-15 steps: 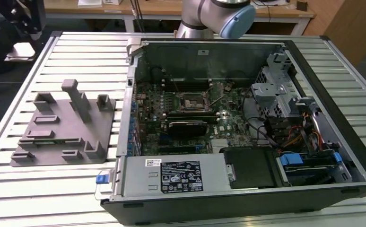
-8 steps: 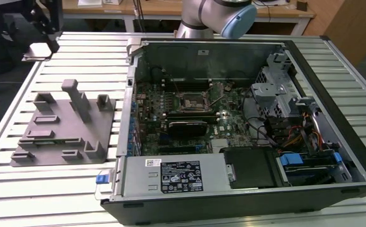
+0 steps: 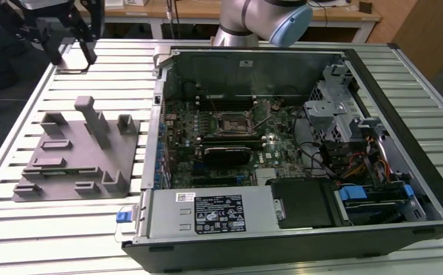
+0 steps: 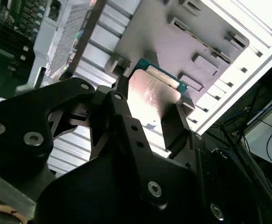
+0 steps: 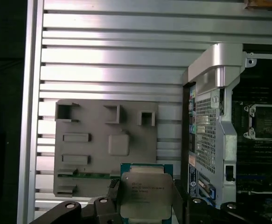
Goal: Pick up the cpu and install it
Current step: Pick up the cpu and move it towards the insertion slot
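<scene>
With its fingers (image 4: 173, 130) clamped on the cpu's (image 4: 149, 91) edges, clear of the grey fixture (image 5: 94, 158), the gripper (image 4: 149, 119) likely needs a level, steady, slip-free carry toward the socket (image 5: 266, 122).

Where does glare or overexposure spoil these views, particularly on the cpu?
Second wrist view: the cpu has a pale sheen on its metal top and the table slats are blown out white. First wrist view: the cpu is evenly lit, slats show bright bands. Exterior view: glare washes out the cpu's top and the table slats to white, computer case interior dim.
</scene>
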